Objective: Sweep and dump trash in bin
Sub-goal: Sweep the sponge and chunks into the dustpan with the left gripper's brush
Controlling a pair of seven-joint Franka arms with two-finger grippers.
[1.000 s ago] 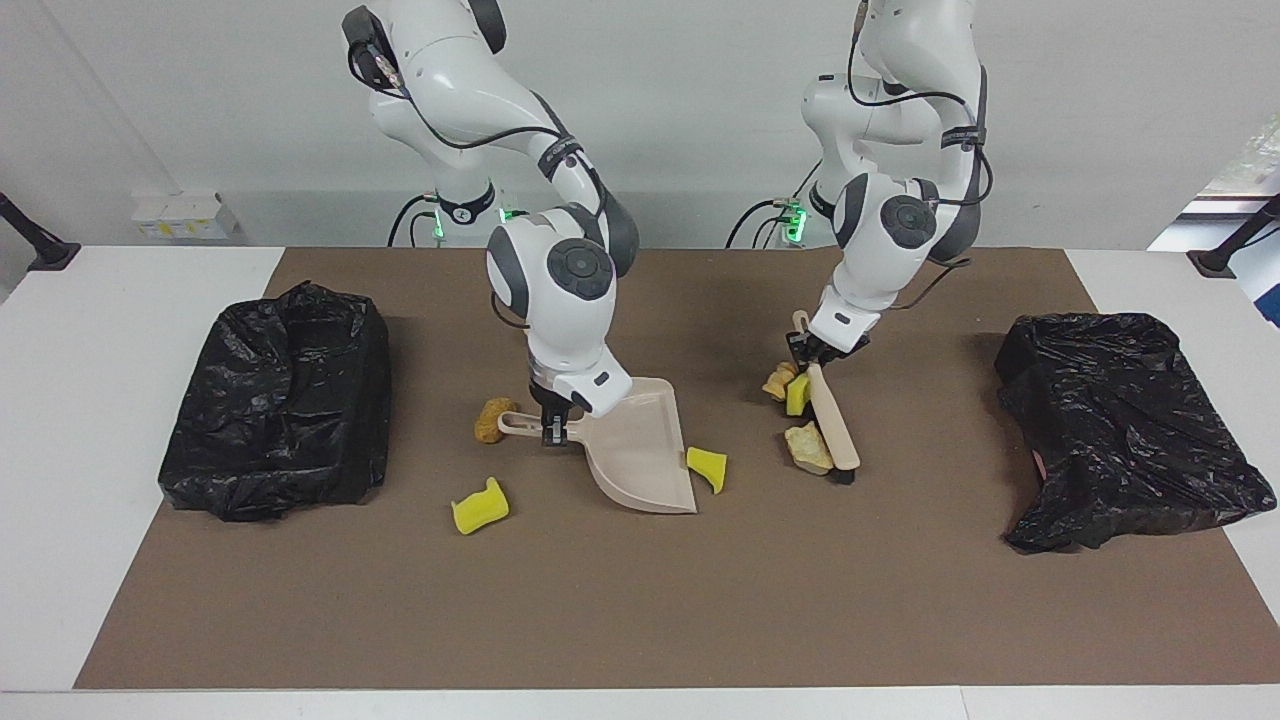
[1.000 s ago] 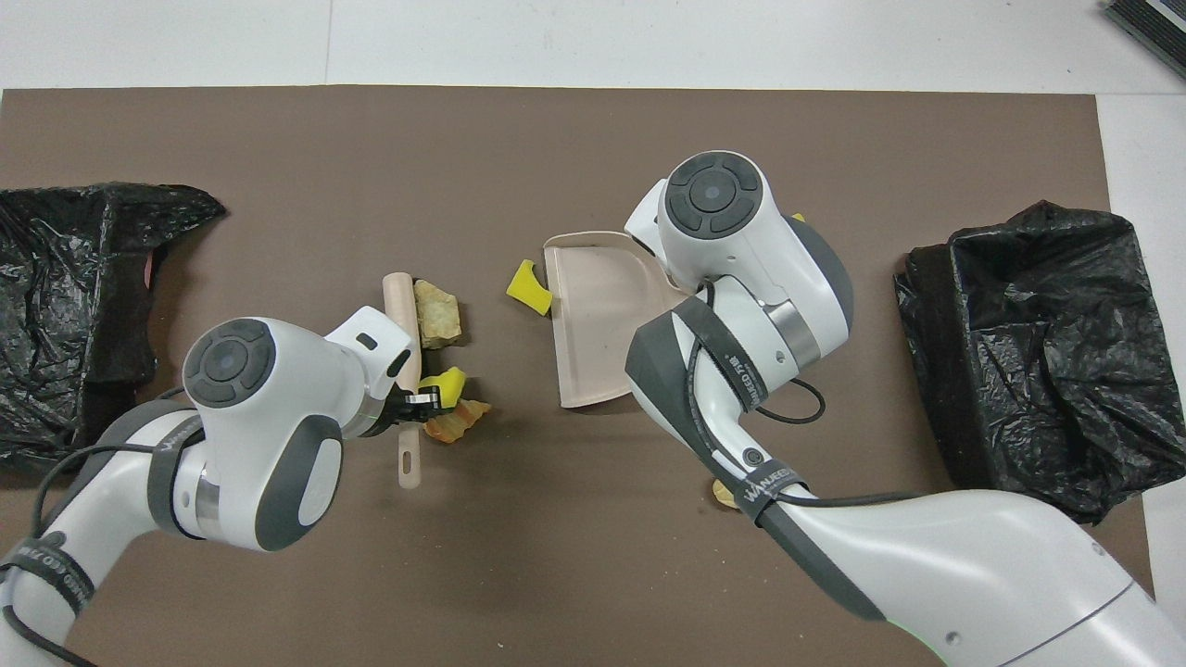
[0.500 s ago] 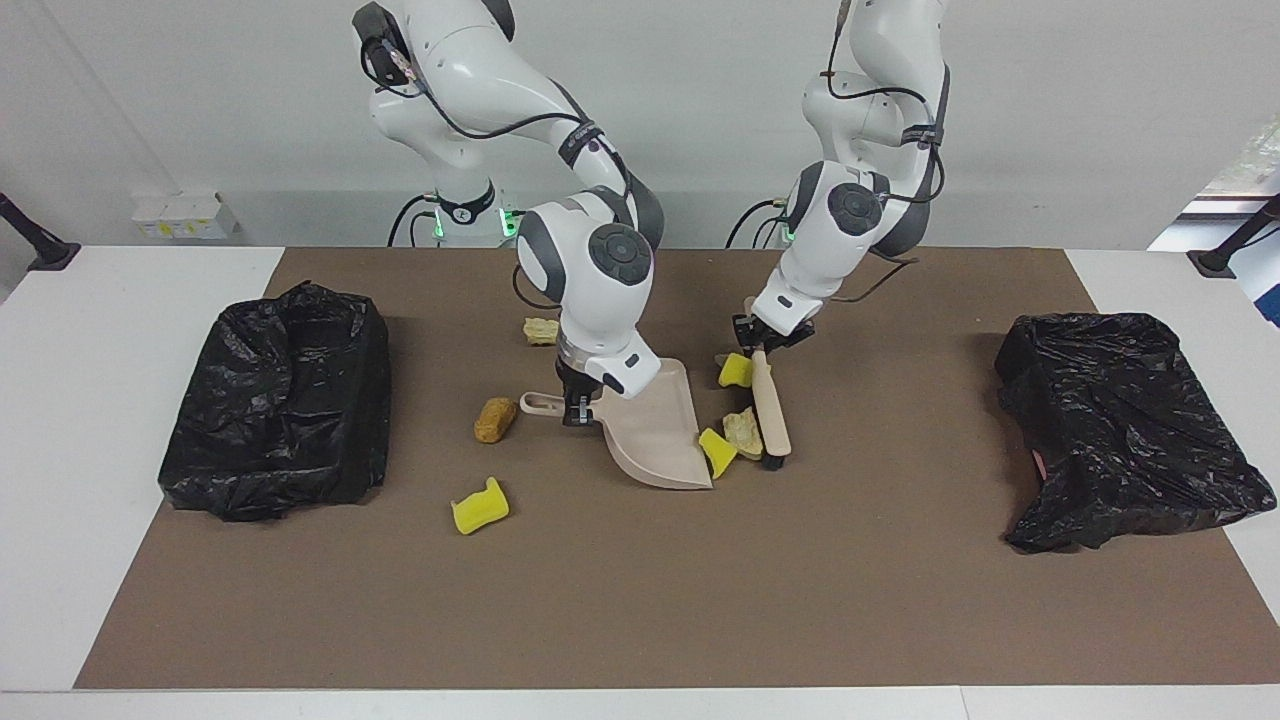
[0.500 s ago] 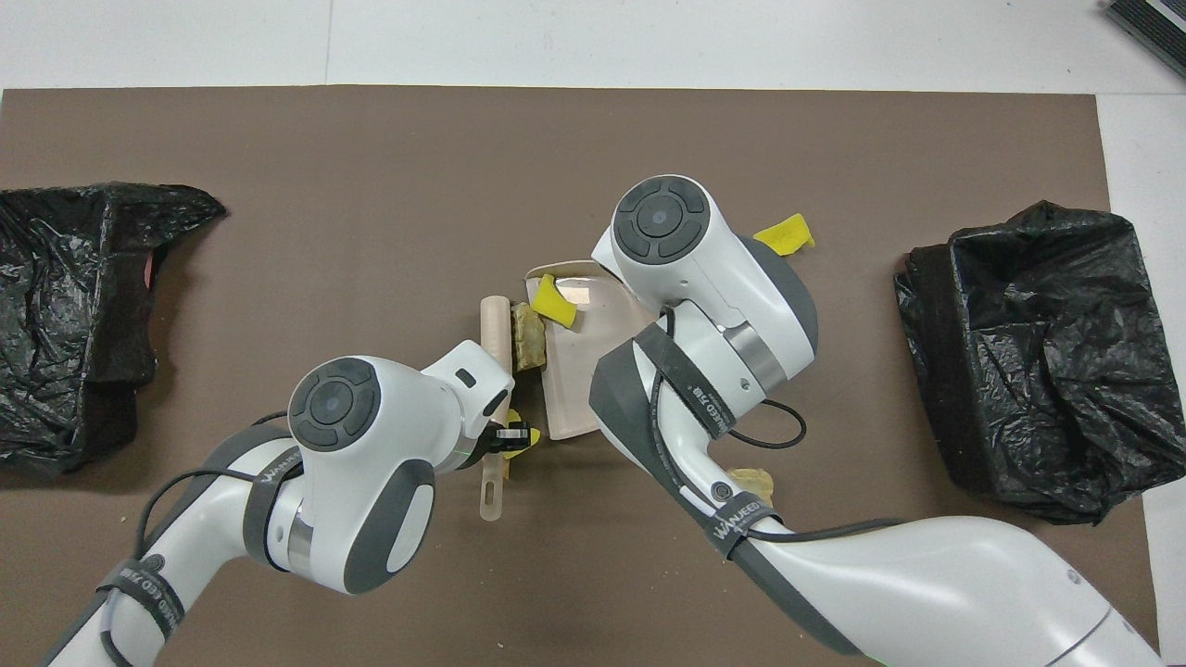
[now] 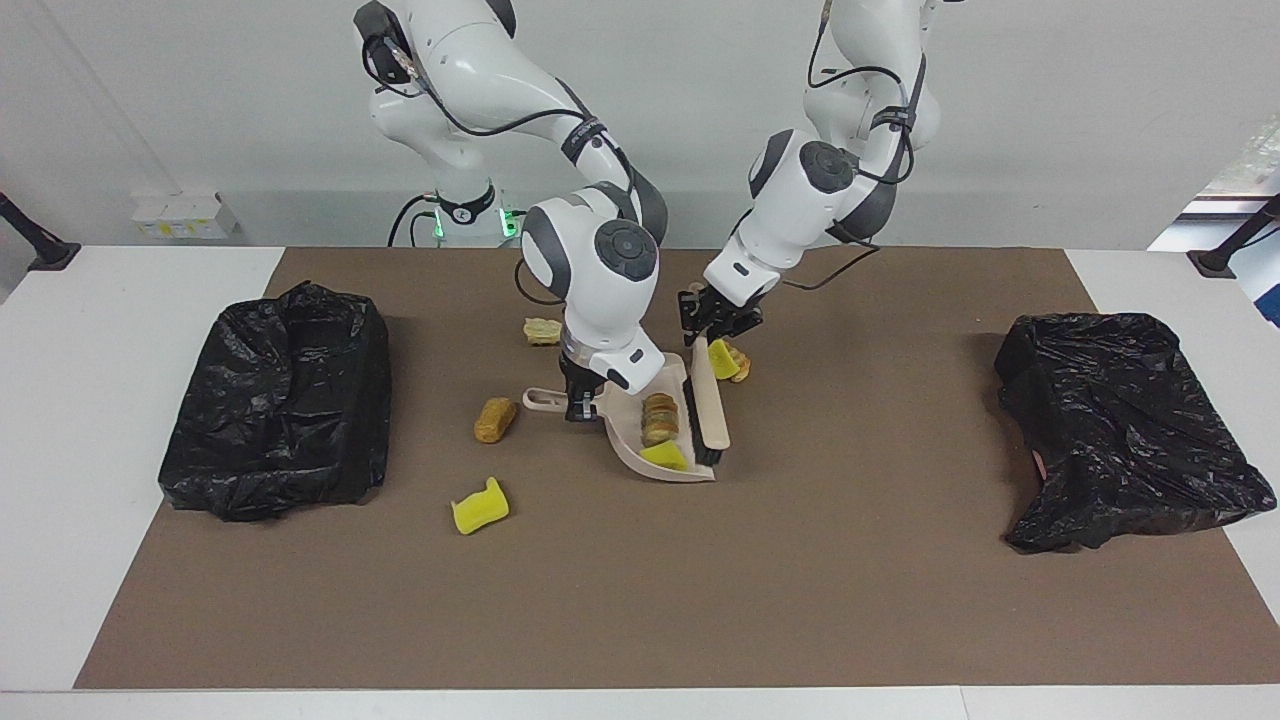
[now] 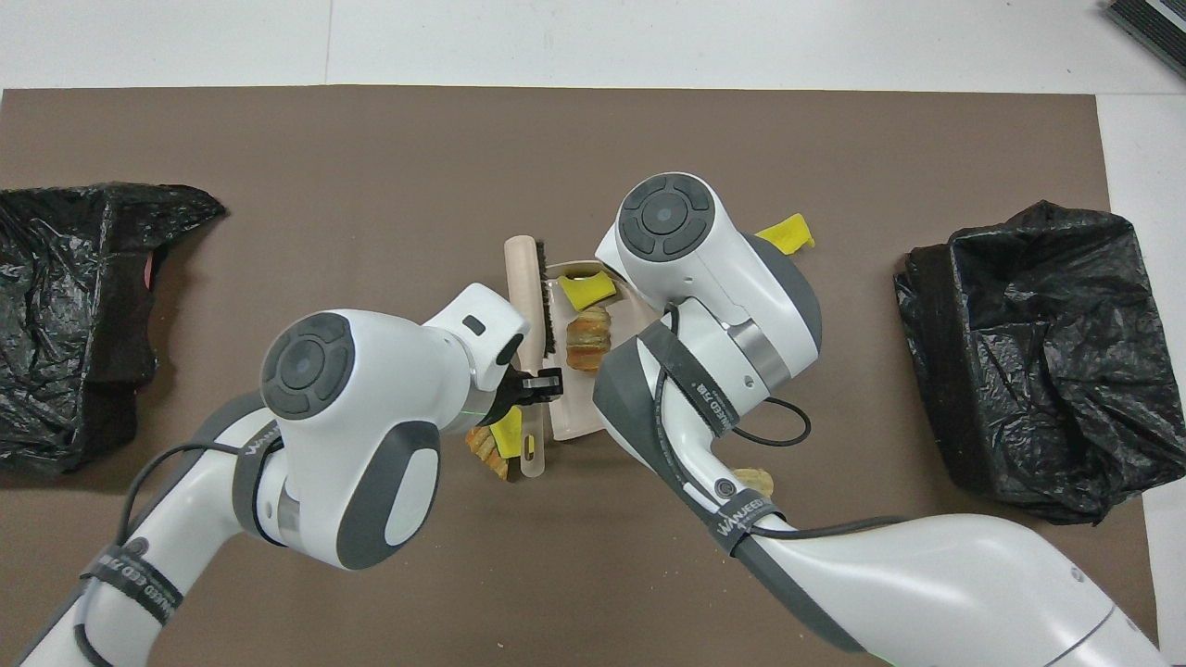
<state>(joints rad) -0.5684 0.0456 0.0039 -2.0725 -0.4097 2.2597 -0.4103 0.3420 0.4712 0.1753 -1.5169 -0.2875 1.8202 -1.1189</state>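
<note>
while swept, two pieces (image 5: 660, 432) in dustpan (image 5: 630, 450)

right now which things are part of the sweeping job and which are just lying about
Job: dustpan, brush, trash in the pan, loose trash, black bins.
Lying about: white box, black stand, both off the mat.

Robotics lab bench setup. Two white Franka arms (image 5: 600, 250) are mounted at the edge of a white table (image 5: 100, 330) against a plain white wall, cabling running down to bases with green indicator lights, and a brown mat (image 5: 640, 580) marks the work area. Staged props on the mat, two bins lined with black bags (image 5: 280, 400) at either end and scattered sponge and foam pieces (image 5: 480, 506), indicate a test rig and not a home or shop.
</note>
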